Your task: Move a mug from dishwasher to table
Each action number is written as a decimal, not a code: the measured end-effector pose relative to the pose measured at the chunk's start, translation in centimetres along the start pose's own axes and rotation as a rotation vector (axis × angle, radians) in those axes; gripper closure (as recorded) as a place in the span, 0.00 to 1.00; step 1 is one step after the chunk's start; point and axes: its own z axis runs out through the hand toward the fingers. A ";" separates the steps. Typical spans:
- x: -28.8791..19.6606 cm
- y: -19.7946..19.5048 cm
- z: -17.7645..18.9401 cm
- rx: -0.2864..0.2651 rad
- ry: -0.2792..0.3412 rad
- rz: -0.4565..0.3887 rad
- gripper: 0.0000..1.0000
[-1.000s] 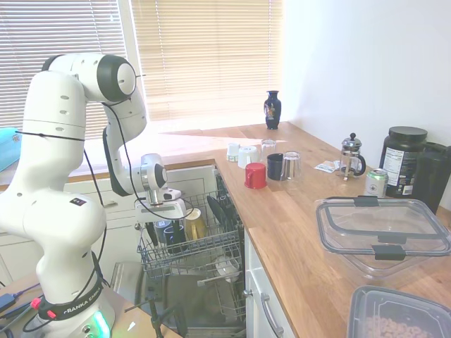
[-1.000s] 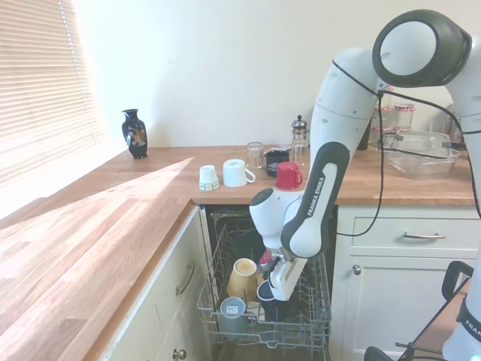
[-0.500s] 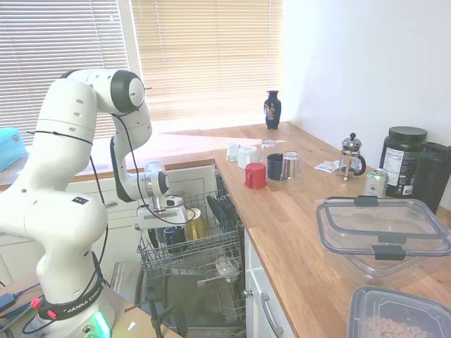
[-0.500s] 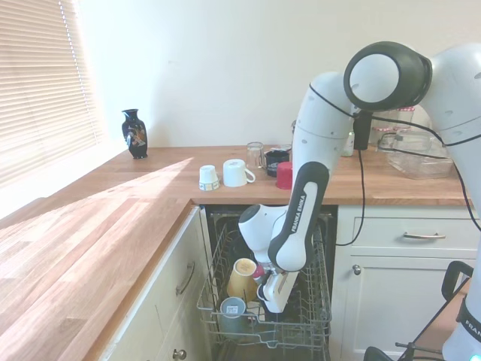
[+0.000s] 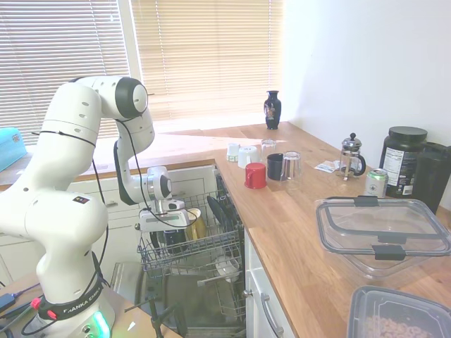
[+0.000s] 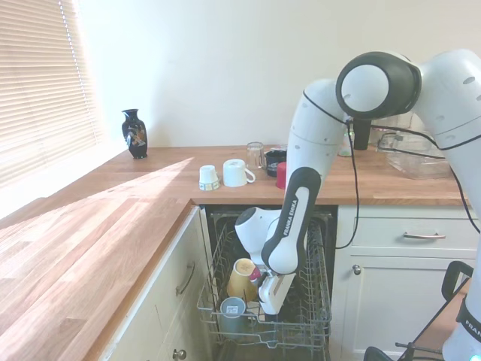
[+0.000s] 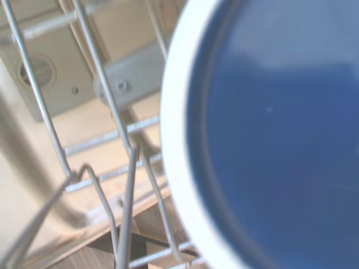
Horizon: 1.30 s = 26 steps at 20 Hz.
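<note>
Wrist view is filled by a blue disc with a pale rim, the mug (image 7: 269, 134) seen close over the grey wires of the dishwasher (image 7: 112, 140) rack, which suggests the arm is lined up directly above it for a top grasp. Both exterior views show what that view cannot: the gripper (image 6: 268, 301) sunk among the rack's cups, just beside 1 golden-yellow mug (image 6: 242, 277), with the tabletop (image 5: 296, 232) well above the rack; whether its fingers are parted or clamped I cannot tell.
</note>
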 end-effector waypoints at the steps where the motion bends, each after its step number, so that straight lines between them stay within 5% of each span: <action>1: 0.2 -0.1 -0.3 -0.002 -0.001 0.004 1.00; 26: 1.8 -0.7 -1.1 -0.026 -0.039 0.023 1.00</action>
